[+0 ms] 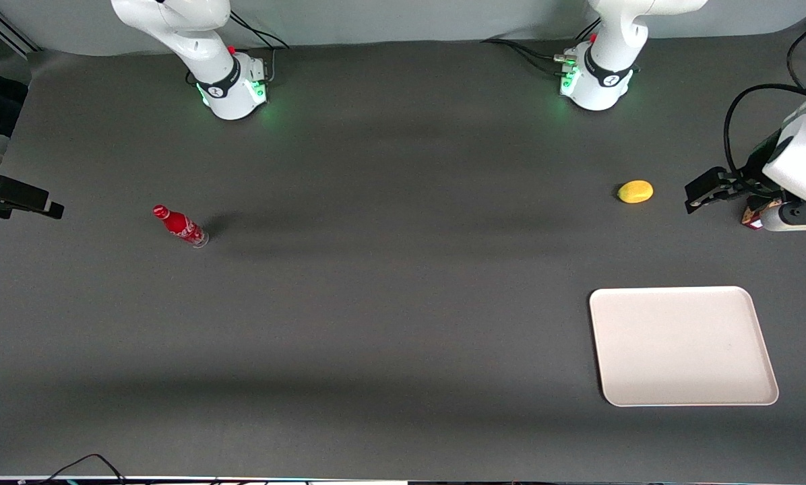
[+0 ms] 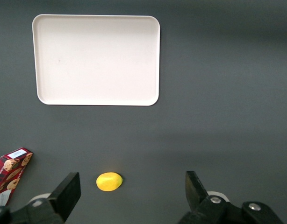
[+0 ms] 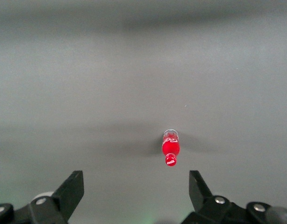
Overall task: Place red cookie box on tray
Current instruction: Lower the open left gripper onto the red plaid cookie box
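Note:
The red cookie box [image 2: 10, 175] lies flat on the dark table, printed with cookies and a white label at one end. In the front view only a corner of the box [image 1: 752, 217] shows under the working arm. My gripper [image 1: 701, 191] hangs high above the table by a yellow lemon, with the box off to one side. Its fingers [image 2: 68, 191] stand wide open in the wrist view, and the gripper [image 2: 130, 192] holds nothing. The cream-white tray [image 1: 683, 345] sits bare, nearer to the front camera than the box, and the whole tray [image 2: 96, 59] shows in the wrist view.
A yellow lemon [image 1: 635, 191] rests on the table close to the gripper, farther from the front camera than the tray. A small red soda bottle [image 1: 180, 226] lies toward the parked arm's end of the table.

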Robot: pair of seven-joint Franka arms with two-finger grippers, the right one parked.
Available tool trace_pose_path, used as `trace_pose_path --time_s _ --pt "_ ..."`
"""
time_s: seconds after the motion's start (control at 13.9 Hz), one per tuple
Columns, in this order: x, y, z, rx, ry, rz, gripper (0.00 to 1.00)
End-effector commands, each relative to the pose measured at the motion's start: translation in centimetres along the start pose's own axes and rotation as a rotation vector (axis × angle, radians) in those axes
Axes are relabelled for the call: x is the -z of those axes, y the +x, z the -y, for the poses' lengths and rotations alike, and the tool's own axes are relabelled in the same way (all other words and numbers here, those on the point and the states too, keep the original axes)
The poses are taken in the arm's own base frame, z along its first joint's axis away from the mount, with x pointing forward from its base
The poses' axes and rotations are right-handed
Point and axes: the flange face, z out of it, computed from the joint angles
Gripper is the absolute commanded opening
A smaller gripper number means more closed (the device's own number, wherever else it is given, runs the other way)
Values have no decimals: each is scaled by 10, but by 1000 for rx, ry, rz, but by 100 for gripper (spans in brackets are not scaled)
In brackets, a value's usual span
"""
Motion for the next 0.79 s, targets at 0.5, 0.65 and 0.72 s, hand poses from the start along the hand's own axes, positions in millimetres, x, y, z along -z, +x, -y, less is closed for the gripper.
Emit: trace_pose_path --time_s 0.5,0.65,0.72 --pt "-1 1 0 6 12 21 100" --pt "-1 2 0 6 18 20 100" --pt "-1 2 0 6 18 20 100"
